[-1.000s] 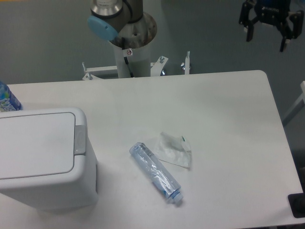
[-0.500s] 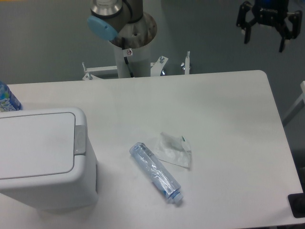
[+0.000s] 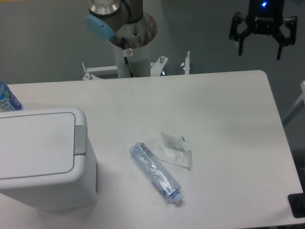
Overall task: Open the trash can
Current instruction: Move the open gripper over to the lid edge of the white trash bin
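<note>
- Gripper (image 3: pixel 259 50) is hanging high beyond the table's far right corner, jaws spread wide apart and gripping nothing; a blue light is glowing on the wrist above it.
- Trash can (image 3: pixel 43 157) is sitting far to the left of the jaws and much nearer the camera, at the table's front left. The lid is lying flat and closed, with the grey push-button tab (image 3: pixel 80 139) on the lid edge that is facing the jaws' side.
- Crushed clear plastic bottle (image 3: pixel 156 172) is lying on its side down and left of the jaws, roughly between them and the can, cap end pointing toward the front edge.
- Crumpled clear wrapper (image 3: pixel 173 150) is lying just beside the bottle, on the side nearer the jaws; contact between the two is unclear.
- Blue-labelled bottle (image 3: pixel 6 99) is peeking out behind the can at the frame's left edge, mostly cut off.
- Table (image 3: pixel 228 119) is white and matte with rounded corners.
- Arm base column (image 3: pixel 131 47) is standing behind the far edge, left of the jaws, against a grey floor.
</note>
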Controlling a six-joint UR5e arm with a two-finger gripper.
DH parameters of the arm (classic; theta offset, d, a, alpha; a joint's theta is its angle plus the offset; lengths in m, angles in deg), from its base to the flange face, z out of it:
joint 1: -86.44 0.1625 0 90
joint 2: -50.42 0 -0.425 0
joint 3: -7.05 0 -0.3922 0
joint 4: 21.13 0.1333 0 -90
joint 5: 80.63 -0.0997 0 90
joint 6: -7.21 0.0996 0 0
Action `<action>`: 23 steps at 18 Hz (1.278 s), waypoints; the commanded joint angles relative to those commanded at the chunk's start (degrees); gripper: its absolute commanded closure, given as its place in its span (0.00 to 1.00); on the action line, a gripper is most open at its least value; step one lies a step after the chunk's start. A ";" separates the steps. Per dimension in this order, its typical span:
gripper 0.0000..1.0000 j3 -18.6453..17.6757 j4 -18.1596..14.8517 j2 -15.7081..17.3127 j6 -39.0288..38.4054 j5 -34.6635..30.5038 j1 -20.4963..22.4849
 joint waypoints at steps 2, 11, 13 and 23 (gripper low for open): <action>0.00 0.00 0.96 0.00 -4.23 0.00 -1.67; 0.00 0.62 2.55 -2.55 -29.27 0.00 -14.06; 0.00 0.61 2.55 -2.81 -33.32 0.00 -16.52; 0.00 0.97 7.47 -6.50 -50.12 6.84 -23.04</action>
